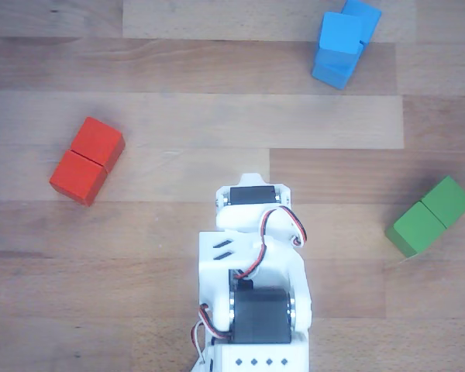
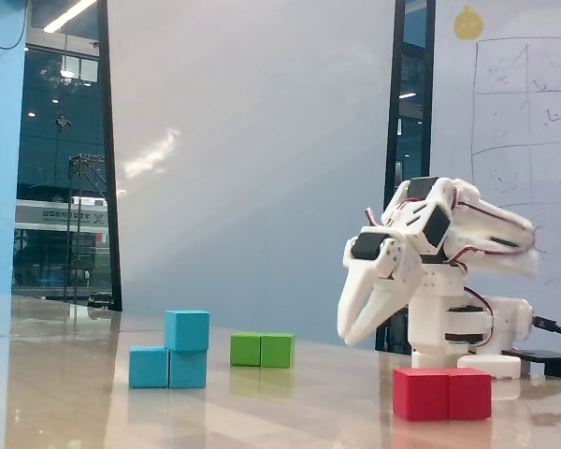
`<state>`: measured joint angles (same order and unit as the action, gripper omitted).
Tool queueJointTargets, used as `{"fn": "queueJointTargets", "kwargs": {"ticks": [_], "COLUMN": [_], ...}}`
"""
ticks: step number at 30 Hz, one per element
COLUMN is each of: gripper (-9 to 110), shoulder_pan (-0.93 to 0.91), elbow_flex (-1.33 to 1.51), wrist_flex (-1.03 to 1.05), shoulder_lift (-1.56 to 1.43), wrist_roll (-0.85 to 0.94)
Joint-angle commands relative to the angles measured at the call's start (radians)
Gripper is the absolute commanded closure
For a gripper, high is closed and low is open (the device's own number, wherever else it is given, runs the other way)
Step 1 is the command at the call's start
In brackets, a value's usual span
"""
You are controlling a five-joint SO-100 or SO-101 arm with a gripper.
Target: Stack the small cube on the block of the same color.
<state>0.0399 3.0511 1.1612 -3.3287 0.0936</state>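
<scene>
Item status: your small cube (image 2: 187, 330) sits atop the block (image 2: 167, 368); stack done. Gripper (image 2: 352, 337) empty, jaws together, hanging clear above the counter (image 2: 280, 412). Nothing left.

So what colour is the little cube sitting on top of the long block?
Bright blue, matching the block beneath; the small cube shows best in the fixed view.

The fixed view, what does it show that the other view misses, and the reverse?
Only the fixed view shows the white gripper hanging empty above the table, plus a window and a whiteboard behind. Only the other view shows the wooden tabletop from above. Both show the small bright-blue cube sitting on the oblong bright-blue block, the red oblong block and the green oblong block.
</scene>
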Motion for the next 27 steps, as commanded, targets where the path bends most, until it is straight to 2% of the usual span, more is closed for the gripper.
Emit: {"fn": "queueJointTargets", "kwargs": {"ticks": [1, 9, 27], "gripper": [100, 100, 100], "shoulder_pan": [-0.072, -0.087, -0.028], "elbow_flex": [0.02, 0.02, 0.02], "wrist_flex": [0.043, 0.063, 0.069], "shoulder_lift": [-0.114, -0.123, -0.124], "wrist_roll": [-0.012, -0.118, -0.118]}}
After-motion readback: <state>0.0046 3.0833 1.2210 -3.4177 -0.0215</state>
